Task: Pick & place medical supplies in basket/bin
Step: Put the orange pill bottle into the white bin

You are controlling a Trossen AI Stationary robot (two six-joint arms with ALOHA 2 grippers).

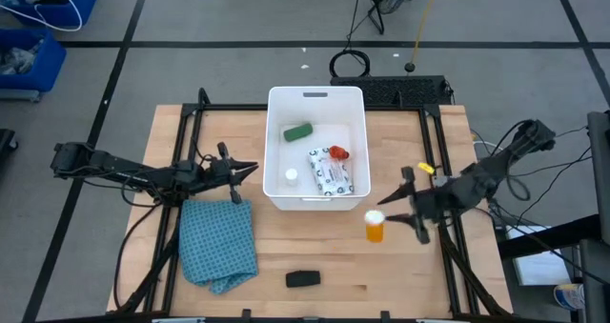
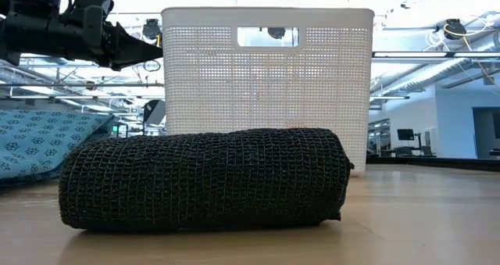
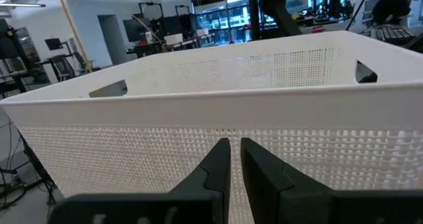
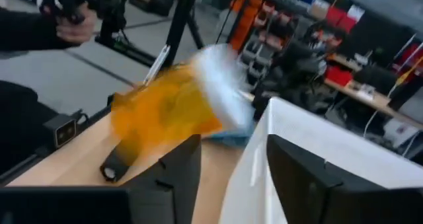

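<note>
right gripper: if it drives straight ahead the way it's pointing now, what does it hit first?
Most likely the orange pill bottle. The right gripper is open and points left at it across the table, beside the white bin. Its wrist view shows the bottle just ahead of the fingers, but height is unclear, so it might pass above.

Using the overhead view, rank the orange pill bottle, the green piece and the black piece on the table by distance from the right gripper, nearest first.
1. Orange pill bottle: on the table, just beside the right gripper.
2. Black piece: on the table's near edge, outside the bin.
3. Green piece: inside the bin, far-left part.
</note>
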